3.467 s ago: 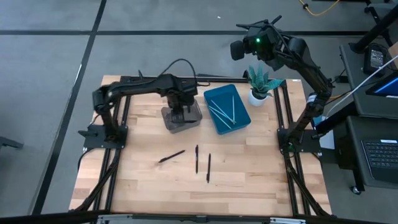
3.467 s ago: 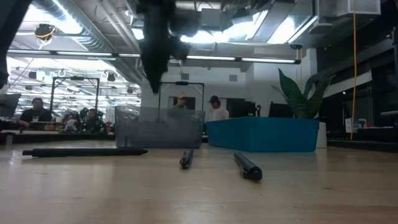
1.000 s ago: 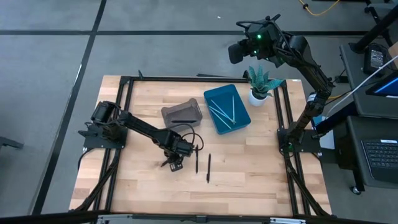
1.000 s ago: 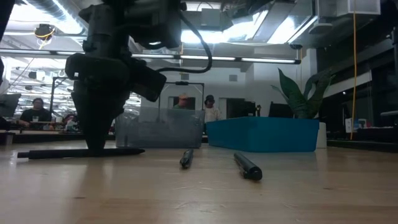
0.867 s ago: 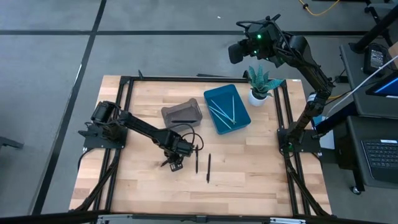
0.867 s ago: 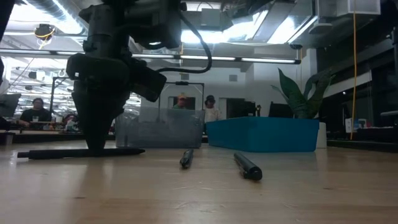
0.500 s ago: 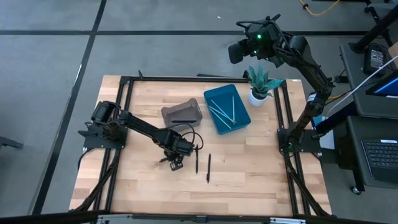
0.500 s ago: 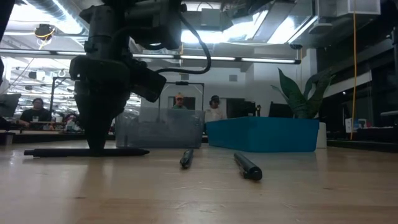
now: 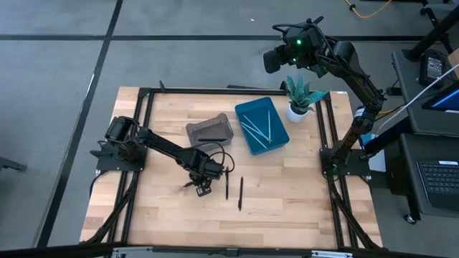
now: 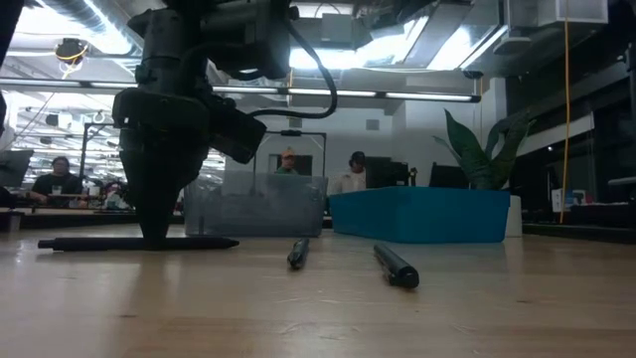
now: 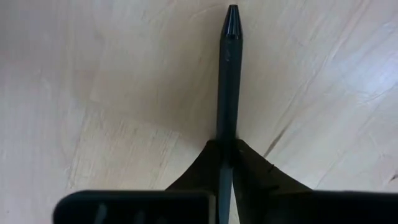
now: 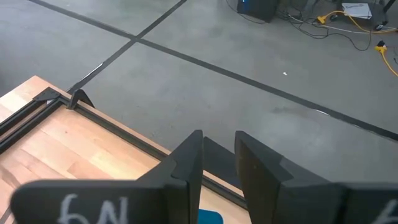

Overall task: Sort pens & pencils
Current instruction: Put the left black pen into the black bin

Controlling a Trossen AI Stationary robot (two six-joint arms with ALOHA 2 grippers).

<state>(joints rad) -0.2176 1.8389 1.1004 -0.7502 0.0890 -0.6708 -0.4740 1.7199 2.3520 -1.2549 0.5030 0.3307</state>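
My left gripper points down at the wooden table, shut on a black pen that lies flat. Two more black pens lie loose on the wood just to its right. A grey bin holds one black stick, and a blue tray holds several light blue sticks. My right gripper hangs high beyond the table's far right corner, open, with nothing between its fingers. My left gripper pinches the black pen's barrel between its two fingers, about midway along its length. The fingers come from above, pointing down, and lie across the pen. The pen lies level on the table, its pointed tip sticking out past the fingers.
A green spiky potted plant stands at the far right, beside the blue tray. Black frame rails run along the table's sides. Bare wood lies toward the near edge. People sit in the room beyond the table.
My left gripper has moved down from over the grey bin and shut on the black pen. The pen has slid a little along the table and still lies flat.
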